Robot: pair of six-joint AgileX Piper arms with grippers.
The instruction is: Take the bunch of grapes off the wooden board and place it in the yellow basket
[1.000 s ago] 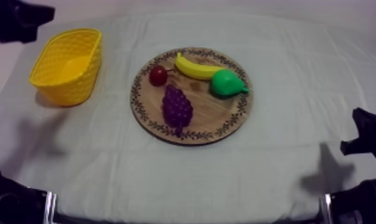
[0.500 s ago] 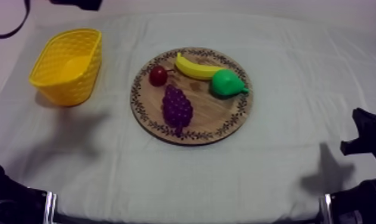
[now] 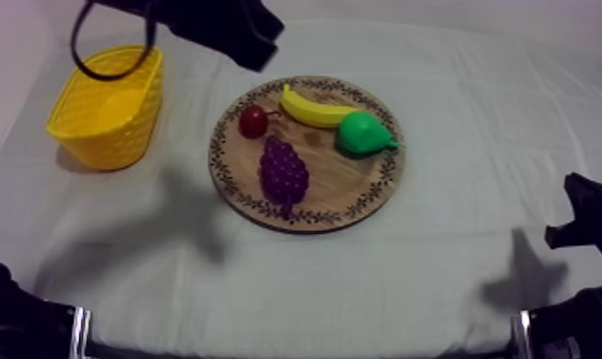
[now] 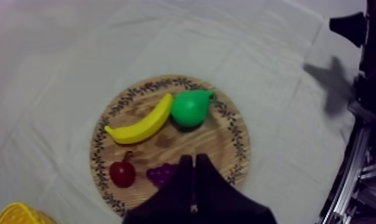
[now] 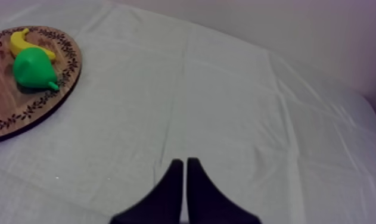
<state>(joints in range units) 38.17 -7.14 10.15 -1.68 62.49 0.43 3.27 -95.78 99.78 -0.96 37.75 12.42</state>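
The purple bunch of grapes (image 3: 283, 172) lies on the near left part of the round wooden board (image 3: 347, 186). With it are a banana (image 3: 314, 110), a green pear (image 3: 364, 134) and a small red fruit (image 3: 254, 121). The yellow basket (image 3: 109, 103) stands at the far left, with nothing in it. My left gripper (image 3: 257, 52) hangs high over the board's far left rim. In the left wrist view its fingers (image 4: 193, 167) lie together as a narrow wedge, partly hiding the grapes (image 4: 160, 174). My right gripper (image 5: 184, 167) is shut on nothing, low at the right (image 3: 591, 224).
The cloth runs bare around the board and toward the front edge. In the right wrist view the board (image 5: 11, 98) with pear (image 5: 32, 68) and banana (image 5: 29, 43) lies well off to the side. The left wrist view catches a corner of the basket (image 4: 14, 213).
My left arm has swung in from the far left corner, past the basket, to above the board's far left rim. The right arm and the fruit have stayed put.
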